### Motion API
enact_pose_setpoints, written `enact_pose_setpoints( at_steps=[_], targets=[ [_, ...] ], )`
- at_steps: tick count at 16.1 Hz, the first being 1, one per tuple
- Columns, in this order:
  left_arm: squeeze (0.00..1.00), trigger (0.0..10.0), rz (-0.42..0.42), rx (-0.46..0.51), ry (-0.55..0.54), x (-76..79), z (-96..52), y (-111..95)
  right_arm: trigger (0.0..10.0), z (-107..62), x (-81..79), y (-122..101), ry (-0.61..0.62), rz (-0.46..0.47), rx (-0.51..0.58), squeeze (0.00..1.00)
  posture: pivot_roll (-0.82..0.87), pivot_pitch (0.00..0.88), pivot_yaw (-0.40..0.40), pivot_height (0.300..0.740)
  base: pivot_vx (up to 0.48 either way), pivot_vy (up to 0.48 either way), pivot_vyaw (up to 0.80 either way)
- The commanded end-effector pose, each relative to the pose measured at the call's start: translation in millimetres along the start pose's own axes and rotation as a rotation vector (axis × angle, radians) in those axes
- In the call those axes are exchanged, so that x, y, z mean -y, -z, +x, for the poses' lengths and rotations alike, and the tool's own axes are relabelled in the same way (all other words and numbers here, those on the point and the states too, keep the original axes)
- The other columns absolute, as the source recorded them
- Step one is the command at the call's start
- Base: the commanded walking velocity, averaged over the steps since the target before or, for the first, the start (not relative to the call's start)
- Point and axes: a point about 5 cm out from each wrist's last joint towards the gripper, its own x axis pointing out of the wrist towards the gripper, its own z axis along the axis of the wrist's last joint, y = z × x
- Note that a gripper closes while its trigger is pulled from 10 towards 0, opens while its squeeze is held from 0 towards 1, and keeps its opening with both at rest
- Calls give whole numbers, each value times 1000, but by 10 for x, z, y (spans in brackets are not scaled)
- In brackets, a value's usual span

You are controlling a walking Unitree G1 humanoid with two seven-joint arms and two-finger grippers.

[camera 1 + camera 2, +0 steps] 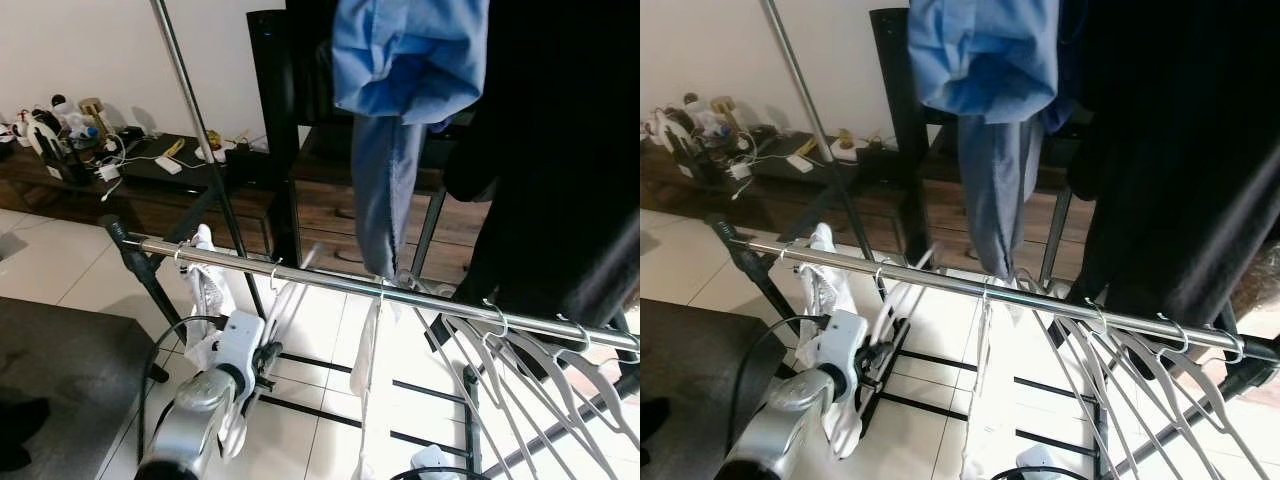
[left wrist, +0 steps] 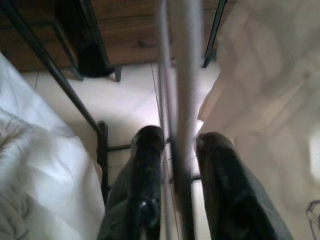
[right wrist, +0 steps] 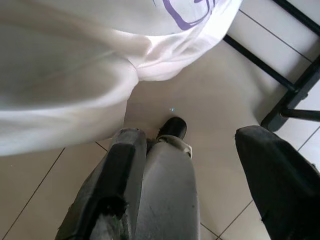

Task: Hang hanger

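Observation:
A chrome rail [image 1: 330, 283] runs across in front of me at chest height. A white plastic hanger [image 1: 287, 305] hangs tilted below it, with its hook at the rail near the left end. My left gripper [image 1: 268, 362] reaches up from the lower left and is open around the hanger's lower part. In the left wrist view the two black fingers [image 2: 147, 150] stand apart with the pale hanger bar [image 2: 182, 75] between them. My right gripper [image 3: 190, 134] hangs low over the tiled floor, open, with a white garment [image 3: 75, 75] just beyond it.
A white cloth [image 1: 205, 280] hangs at the rail's left end and another white garment [image 1: 365, 350] near the middle. Several empty white hangers [image 1: 520, 370] crowd the right part. A blue shirt [image 1: 400, 60] and a black garment [image 1: 570, 150] hang higher up. A cluttered low cabinet [image 1: 150, 175] stands behind.

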Motion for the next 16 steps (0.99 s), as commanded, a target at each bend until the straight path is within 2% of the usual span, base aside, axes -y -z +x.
enact_pose_setpoints(
  at_steps=[1, 4, 5, 6, 7, 9, 11, 13, 16],
  targets=[
    [1000, 10000, -9, 40, 3, 31, -127, -23, 10000, 0, -14, 36, -5, 5, -7, 0, -1, 101, 17, 740, 0, 0, 0],
    [1000, 10000, 28, 116, -12, 85, -436, -114, 10000, -1, -11, 46, 0, 8, -10, 0, -2, 97, 20, 740, 0, 0, 0],
    [839, 10000, 33, 143, -29, 101, -577, -128, 10000, -1, -12, 53, 0, 9, -12, 0, 2, 93, 23, 740, 0, 0, 0],
    [671, 10000, 46, 158, -46, 112, -668, -130, 10000, -2, -12, 57, -1, 8, -14, 0, 4, 92, 23, 740, 0, 0, 0],
    [0, 10000, 41, 179, -85, 125, -780, -126, 10000, -3, -11, 62, -3, 7, -15, 0, 8, 90, 23, 740, 0, 0, 0],
    [0, 10000, 33, 191, -174, 122, -986, -97, 10000, -4, -2, 68, -1, -9, -21, 0, 16, 85, 20, 740, 0, 0, 0],
    [0, 10000, 7, 202, -275, 40, -1103, -83, 10000, -6, 1, 67, -7, -24, -24, 0, 21, 81, 18, 740, 0, 0, 231],
    [0, 10000, 10, 212, -309, -8, -1103, -106, 10000, -5, -3, 62, -14, -42, -26, 0, 19, 72, 20, 740, 0, 0, 800],
    [0, 10000, 26, 207, -314, 21, -1079, -123, 10000, -4, -10, 61, -17, -49, -28, 0, 15, 67, 24, 740, 0, 0, 800]
  ],
)
